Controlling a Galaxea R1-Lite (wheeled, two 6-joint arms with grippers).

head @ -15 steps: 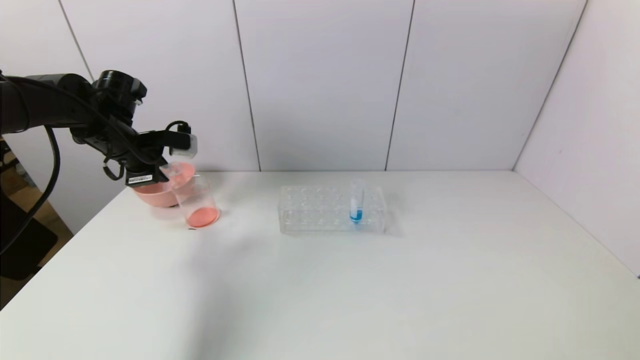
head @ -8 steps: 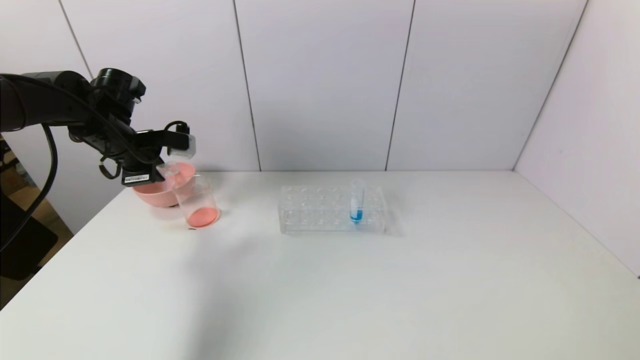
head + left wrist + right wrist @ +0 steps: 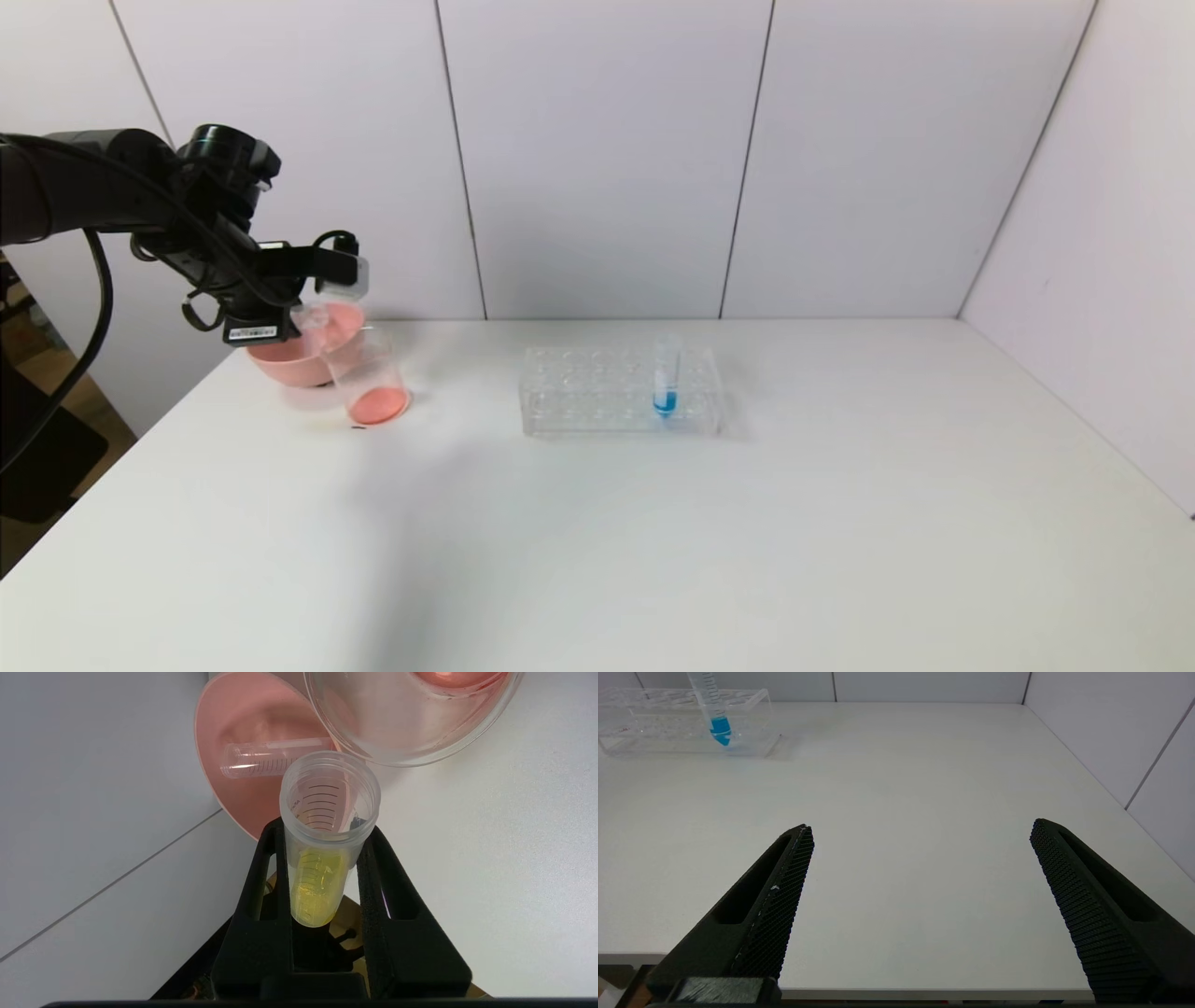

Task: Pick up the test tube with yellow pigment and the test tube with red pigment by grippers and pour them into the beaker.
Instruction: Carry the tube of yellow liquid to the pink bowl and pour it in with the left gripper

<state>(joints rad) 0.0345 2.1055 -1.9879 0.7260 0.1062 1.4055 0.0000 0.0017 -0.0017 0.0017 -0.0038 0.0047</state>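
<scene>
In the head view, the left gripper (image 3: 313,313) is held above the far left part of the white table (image 3: 653,541), over the pink bowl (image 3: 289,364). Just beside the bowl stands the beaker (image 3: 369,378), which has red-orange liquid at the bottom. In the middle of the table is the clear tube rack (image 3: 621,390), with the blue tube (image 3: 665,375) standing upright in it. The right arm does not appear in this view.

In the left wrist view, the left gripper (image 3: 324,835) has its two black fingers (image 3: 271,858) clamped on the yellow tube (image 3: 322,858). The yellow liquid sits at the tube's closed round end, and its open mouth is near the beaker's rim (image 3: 406,723). An empty tube (image 3: 266,758) lies inside the pink bowl (image 3: 247,798).

In the right wrist view, the right gripper (image 3: 920,833) hangs over the near edge of the table (image 3: 901,858), its fingers (image 3: 784,882) wide apart and holding nothing. The rack (image 3: 682,723) with the blue tube (image 3: 714,711) is well apart from it.
</scene>
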